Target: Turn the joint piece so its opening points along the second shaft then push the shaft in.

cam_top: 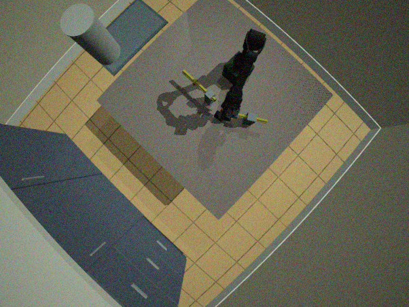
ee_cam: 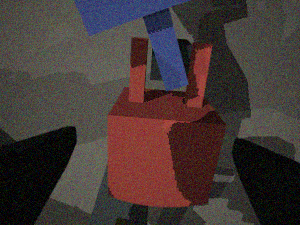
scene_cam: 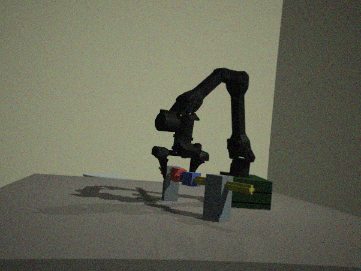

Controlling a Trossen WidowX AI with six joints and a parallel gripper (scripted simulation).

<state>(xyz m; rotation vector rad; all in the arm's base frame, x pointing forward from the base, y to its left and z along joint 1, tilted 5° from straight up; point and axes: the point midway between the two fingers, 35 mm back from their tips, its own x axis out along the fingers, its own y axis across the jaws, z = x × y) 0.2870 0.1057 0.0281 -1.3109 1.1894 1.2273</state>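
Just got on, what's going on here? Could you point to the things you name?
The arm's gripper point(cam_top: 227, 113) point(scene_cam: 179, 175) point(ee_cam: 155, 140) is open around the red joint piece point(scene_cam: 177, 174) point(ee_cam: 150, 159), holding nothing. The blue piece point(scene_cam: 191, 178) point(ee_cam: 170, 59) is beside it, its prong reaching between the red prongs. Two blocks point(cam_top: 210, 96) point(cam_top: 251, 117) point(scene_cam: 171, 192) point(scene_cam: 213, 196) carry the yellow shafts point(cam_top: 194, 80) point(cam_top: 262, 120) point(scene_cam: 240, 186). I can't tell whether the joint is lined up.
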